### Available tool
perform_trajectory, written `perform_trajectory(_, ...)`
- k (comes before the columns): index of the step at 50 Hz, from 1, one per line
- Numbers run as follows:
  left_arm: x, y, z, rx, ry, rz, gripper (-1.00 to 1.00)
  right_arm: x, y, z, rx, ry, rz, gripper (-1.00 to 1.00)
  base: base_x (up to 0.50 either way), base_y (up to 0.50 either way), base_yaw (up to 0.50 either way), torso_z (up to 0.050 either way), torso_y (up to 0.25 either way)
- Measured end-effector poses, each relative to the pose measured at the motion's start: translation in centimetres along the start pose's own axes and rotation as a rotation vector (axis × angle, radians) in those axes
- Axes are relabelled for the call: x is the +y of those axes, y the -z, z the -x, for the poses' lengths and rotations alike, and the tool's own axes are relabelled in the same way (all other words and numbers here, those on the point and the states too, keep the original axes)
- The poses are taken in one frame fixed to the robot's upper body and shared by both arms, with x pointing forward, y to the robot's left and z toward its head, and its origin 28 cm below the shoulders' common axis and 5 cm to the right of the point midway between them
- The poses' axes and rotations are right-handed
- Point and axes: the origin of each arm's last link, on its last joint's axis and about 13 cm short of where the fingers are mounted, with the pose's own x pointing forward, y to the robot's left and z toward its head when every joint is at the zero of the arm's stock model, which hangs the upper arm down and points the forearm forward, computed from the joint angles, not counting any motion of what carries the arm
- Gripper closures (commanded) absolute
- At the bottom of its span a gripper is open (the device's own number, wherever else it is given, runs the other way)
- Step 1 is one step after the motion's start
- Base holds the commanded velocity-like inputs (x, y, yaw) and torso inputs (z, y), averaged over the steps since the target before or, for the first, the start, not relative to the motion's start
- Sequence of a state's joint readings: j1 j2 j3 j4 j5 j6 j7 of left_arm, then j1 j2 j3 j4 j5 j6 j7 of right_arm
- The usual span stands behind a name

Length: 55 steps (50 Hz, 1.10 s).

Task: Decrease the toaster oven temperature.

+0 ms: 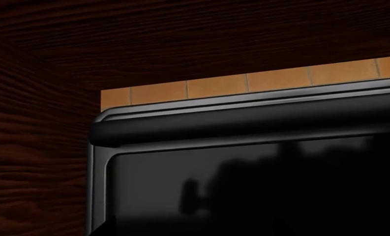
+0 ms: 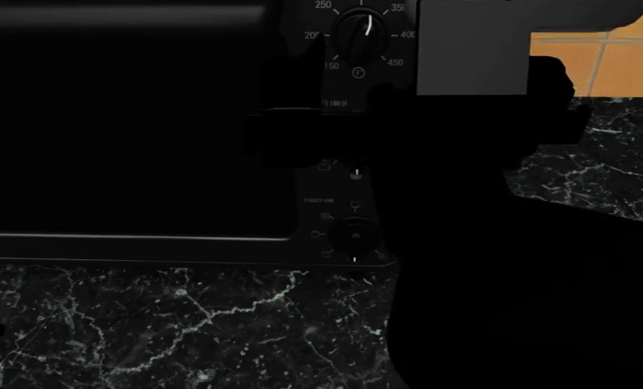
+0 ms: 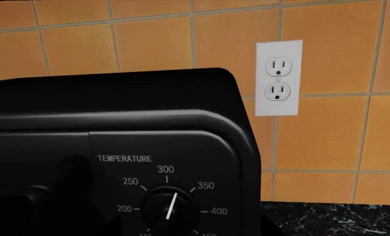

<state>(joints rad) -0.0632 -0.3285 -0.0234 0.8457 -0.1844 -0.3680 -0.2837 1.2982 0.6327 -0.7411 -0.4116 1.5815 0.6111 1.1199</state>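
On a dark marble countertop (image 2: pixel 191 324), a black toaster oven (image 2: pixel 126 121) fills the left and centre of the head view, its glass door taking up the left side. To the right of the door runs the control panel: the temperature knob (image 2: pixel 359 32) sits at the top, ringed by numbers from 150 to 450, with two smaller knobs below it (the middle one (image 2: pixel 355 173) largely in shadow, the lowest (image 2: pixel 353 233) near the oven's bottom edge). The right wrist view shows the temperature knob (image 3: pixel 169 209) under the word TEMPERATURE, its white pointer set between 300 and 350. Further right in the head view, a grey and black arm section (image 2: pixel 483 49) crosses in front of the panel's right edge; neither gripper's fingers can be made out, so whether either is wide or closed cannot be told. Behind the oven, orange wall tile (image 3: pixel 155 39) carries a white double outlet (image 3: pixel 279 78). The left wrist view shows the oven's door top beside a dark wood cabinet (image 1: pixel 37 98).
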Motion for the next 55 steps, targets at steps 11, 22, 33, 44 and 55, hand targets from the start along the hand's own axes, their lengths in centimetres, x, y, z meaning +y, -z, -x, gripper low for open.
perform_trajectory(11, 0.10, 0.04, 0.12, 0.001, -0.004, -0.001, -1.00, 0.19, 0.27, -0.59, 0.006, 0.002, 0.033, -1.00, 0.01, 0.00, 0.00, 0.000, 0.000)
perform_trajectory(22, 0.11, 0.11, 0.16, 0.004, -0.004, -0.002, -1.00, 0.34, 0.77, -0.66, -0.009, 0.014, 0.101, -1.00, 0.01, 0.00, 0.01, 0.000, 0.000)
perform_trajectory(33, 0.07, 0.36, 0.12, 0.010, -0.002, -0.002, -1.00, 0.91, 0.66, -0.76, 0.006, -0.018, 0.077, 1.00, 0.01, 0.00, 0.01, 0.000, 0.000)
perform_trajectory(44, -0.04, 0.61, 0.13, 0.016, 0.006, -0.002, -1.00, 0.94, 0.63, -0.75, 0.006, -0.012, 0.092, 1.00, 0.01, 0.00, 0.01, 0.000, 0.000)
perform_trajectory(55, -0.18, 0.75, 0.18, 0.020, 0.013, 0.001, -1.00, 0.70, 0.36, -0.69, 0.018, -0.009, 0.157, 1.00, 0.01, 0.00, 0.01, 0.001, 0.000)
